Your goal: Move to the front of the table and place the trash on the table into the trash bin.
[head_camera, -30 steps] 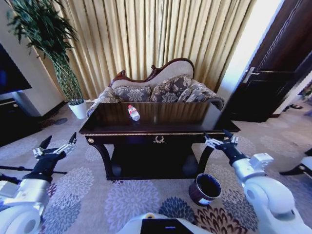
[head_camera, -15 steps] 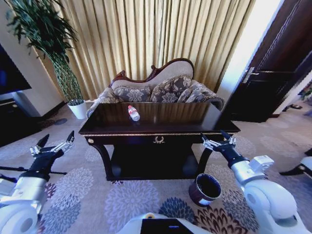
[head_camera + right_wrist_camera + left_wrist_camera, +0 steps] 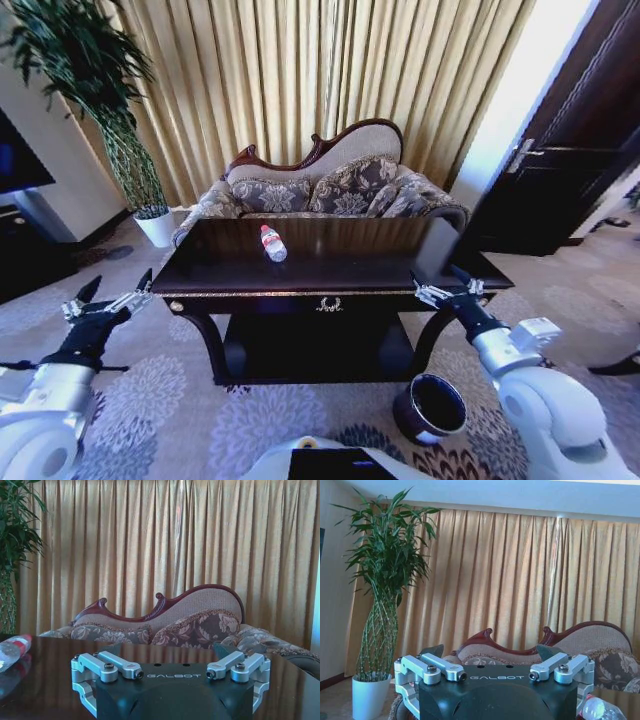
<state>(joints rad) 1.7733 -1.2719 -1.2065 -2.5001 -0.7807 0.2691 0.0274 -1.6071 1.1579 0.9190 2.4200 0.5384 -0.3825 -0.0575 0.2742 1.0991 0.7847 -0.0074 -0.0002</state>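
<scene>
My left gripper (image 3: 108,297) and right gripper (image 3: 446,288) hang spread, empty. The bottle (image 3: 273,243) lies centre-frame on the table (image 3: 330,272); the bin (image 3: 432,408), lower right, risks a knock from my base.

A: Left arm? Pose?
B: White-shelled, raised forward low on the left; black hand with silver fingers (image 3: 108,296) spread open, holding nothing.
A: Right?
B: Mirrors it; black-and-silver hand (image 3: 448,286) open, wrist level, fingers (image 3: 117,666) wide apart.
</scene>
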